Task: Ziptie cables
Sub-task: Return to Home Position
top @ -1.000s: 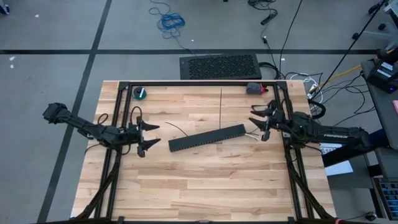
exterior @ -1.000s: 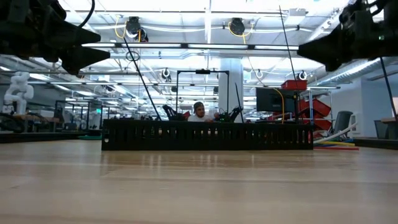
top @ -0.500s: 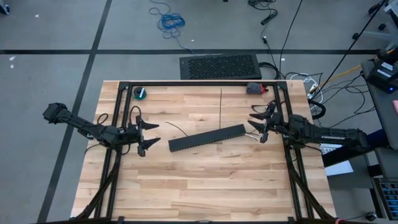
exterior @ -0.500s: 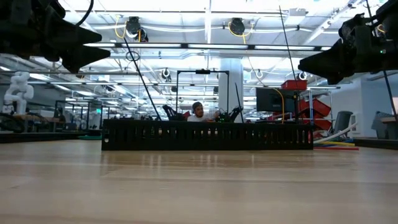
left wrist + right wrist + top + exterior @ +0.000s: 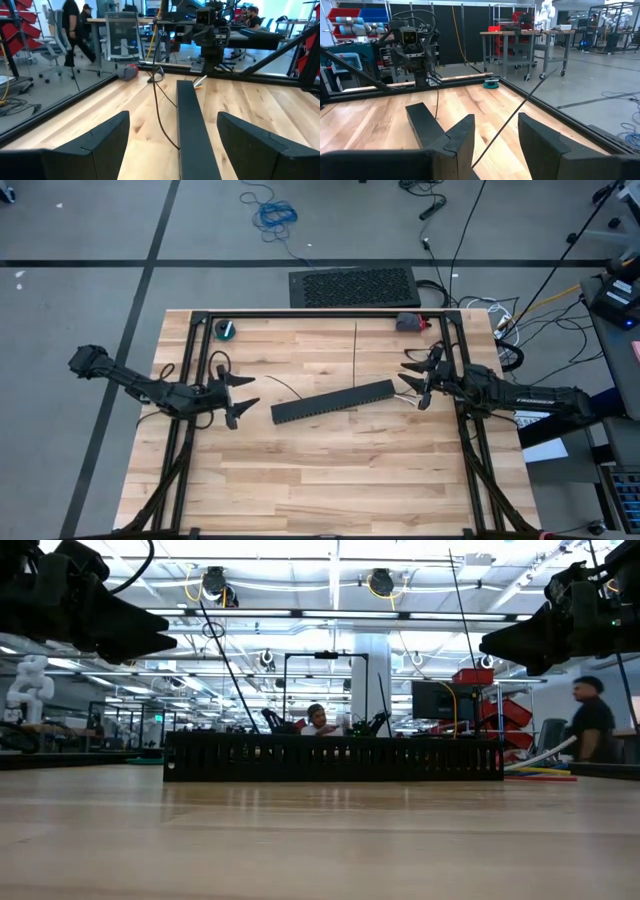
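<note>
Over the table's (image 5: 330,480) left half, left gripper (image 5: 238,394): fingers spread wide, nothing between them, hanging clear of the duct's near end.
Right gripper (image 5: 410,378): parted as well, empty, hovering just beside the duct's other end.
Cable duct (image 5: 333,402): lying at a slant mid-table between the two grippers, and it reads as closed, cover on.
Cables (image 5: 199,82): nearly all hidden inside the duct; only short pale and yellow ends peek out at the right arm's end.
Zipties (image 5: 355,345): one straight strip standing up from the duct, a curved one (image 5: 285,387) near its left end. I cannot tell whether any sit on the bundle inside.
Handling, cables: light and limp by the look of them, likely to sag and fan out, so pinch across all strands, not one.
Handling, duct: probably light, stiff plastic with springy slotted walls; grip across its narrow width near the middle.
Handling, zipties: thin and slippery; go for the raised curve.
</note>
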You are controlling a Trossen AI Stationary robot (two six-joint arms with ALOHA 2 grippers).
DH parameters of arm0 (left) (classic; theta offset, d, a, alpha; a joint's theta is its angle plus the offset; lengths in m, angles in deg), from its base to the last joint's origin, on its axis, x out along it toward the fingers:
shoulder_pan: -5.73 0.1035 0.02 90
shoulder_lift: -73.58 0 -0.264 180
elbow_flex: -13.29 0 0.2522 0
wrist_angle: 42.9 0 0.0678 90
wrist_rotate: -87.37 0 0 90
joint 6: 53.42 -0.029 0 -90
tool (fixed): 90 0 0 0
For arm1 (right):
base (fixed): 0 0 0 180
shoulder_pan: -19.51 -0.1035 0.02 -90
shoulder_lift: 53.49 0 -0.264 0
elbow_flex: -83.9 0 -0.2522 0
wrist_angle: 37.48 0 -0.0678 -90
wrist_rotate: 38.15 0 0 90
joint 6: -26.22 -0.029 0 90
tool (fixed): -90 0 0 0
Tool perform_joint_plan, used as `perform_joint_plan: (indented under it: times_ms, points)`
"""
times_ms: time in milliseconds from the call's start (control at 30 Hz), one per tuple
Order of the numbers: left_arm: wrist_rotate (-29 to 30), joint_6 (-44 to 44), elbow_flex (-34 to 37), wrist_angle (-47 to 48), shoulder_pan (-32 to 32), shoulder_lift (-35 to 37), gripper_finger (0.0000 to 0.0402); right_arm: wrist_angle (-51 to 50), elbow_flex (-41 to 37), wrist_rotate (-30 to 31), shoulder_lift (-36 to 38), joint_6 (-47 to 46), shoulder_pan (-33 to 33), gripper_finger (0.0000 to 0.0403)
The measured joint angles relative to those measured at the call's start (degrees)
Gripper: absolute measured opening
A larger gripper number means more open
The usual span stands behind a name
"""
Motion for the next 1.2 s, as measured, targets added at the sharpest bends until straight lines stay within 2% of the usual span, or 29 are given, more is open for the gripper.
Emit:
perform_joint_plan:
  times_ms: [267, 433, 600, 1000, 1200]
  points:
    - [-0.1, -0.3, 0.0, -0.1, 0.0, 0.0, 0.0297, 0.0, 0.0, 0.0, 0.0, -0.9, 0.0, 0.0141]
    - [-0.2, 0.1, 0.0, -0.9, 0.0, 0.0, 0.0297, 0.0, 0.0, 0.0, 0.0, -9.4, -0.2, 0.0141]
    - [-0.2, 0.1, 0.0, -0.8, 0.0, 0.0, 0.0297, -0.1, 0.0, 0.0, 0.0, -14.3, -0.2, 0.0141]
    - [2.0, -0.1, 0.0, -1.7, 0.1, 0.0, 0.0297, -0.1, 0.0, 0.0, 0.0, -14.7, -0.2, 0.0141]
    - [1.5, -7.2, 0.0, -7.9, 0.1, 0.1, 0.0297, -0.1, 0.0, 0.0, 0.0, -14.7, -0.2, 0.0141]
